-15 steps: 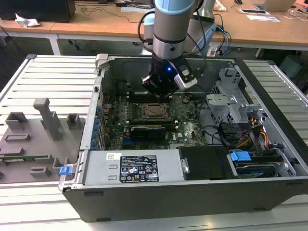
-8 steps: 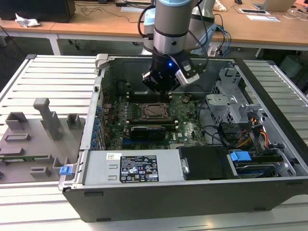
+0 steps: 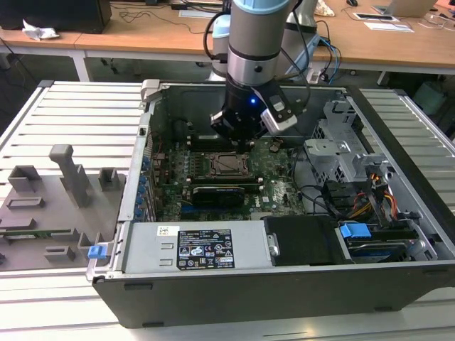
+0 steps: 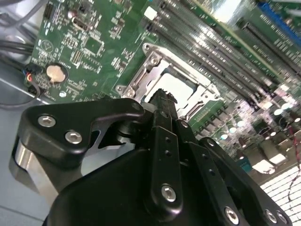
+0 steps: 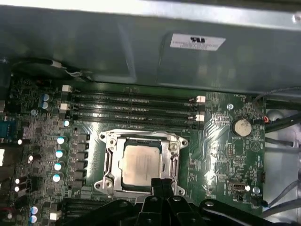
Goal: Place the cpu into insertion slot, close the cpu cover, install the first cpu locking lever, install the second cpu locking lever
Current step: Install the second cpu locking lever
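The cpu [image 5: 140, 163] lies flat in the socket, its pale silver top showing through the opening of the cpu cover [image 5: 109, 162], a metal frame folded down around it. In the exterior view the socket with the cpu [image 3: 229, 165] sits mid-motherboard inside the open case. My gripper [image 5: 162, 182] hovers low over one edge of the socket, its black fingers pressed together with nothing between them. The second wrist view has the gripper [image 4: 162, 95] just in front of the cover [image 4: 146, 75]. Whether the tips touch the frame or a lever is unclear.
Memory slots [image 5: 134, 107] run beside the socket, and a coin battery [image 5: 242, 127] lies on the board. The case walls, a grey drive cage [image 3: 341, 145], cables [image 3: 370, 202] and the power supply [image 3: 202, 249] ring the board. A grey fixture plate [image 3: 50, 206] lies at the exterior view's left.
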{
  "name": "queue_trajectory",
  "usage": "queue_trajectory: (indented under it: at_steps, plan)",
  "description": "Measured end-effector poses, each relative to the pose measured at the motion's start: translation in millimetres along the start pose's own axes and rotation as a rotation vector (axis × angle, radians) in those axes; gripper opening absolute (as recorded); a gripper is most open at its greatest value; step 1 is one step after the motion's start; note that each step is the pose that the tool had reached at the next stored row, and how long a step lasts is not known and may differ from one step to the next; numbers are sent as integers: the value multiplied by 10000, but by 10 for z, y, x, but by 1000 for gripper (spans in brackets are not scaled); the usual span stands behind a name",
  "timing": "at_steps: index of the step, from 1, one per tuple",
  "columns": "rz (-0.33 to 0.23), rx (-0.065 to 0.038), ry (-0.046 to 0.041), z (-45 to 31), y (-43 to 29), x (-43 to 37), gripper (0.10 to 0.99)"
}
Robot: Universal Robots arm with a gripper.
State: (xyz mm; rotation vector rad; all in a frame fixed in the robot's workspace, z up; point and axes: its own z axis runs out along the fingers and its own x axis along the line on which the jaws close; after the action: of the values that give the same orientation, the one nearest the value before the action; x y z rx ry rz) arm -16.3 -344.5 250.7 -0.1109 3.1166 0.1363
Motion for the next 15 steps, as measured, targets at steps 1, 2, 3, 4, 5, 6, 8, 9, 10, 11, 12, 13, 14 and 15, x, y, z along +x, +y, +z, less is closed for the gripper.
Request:
queue_trajectory:
  at_steps: [1,2,3,4,5,6,8,9,10,11,12,13,14,15]
  plan:
    - [0,0,0,-1,-15,1,106]
    - [-1,0,0,-3,-35,2,106]
    - [-1,1,0,-4,-51,3,106]
    - [1,-1,15,-3,-68,4,106]
    - [4,-17,58,-1,-82,6,106]
    - [10,-66,105,5,-107,8,106]
    - [12,-187,100,12,-158,12,106]
    - [12,-311,92,16,-196,15,106]
    - [7,-424,83,18,-223,19,106]
    - [-12,-539,78,25,-252,22,106]
    - [-19,-559,76,30,-266,23,106]
    - [-22,-566,77,32,-278,24,106]
    - [-25,-569,77,34,-285,25,106]
    - [-27,-568,77,36,-292,28,106]
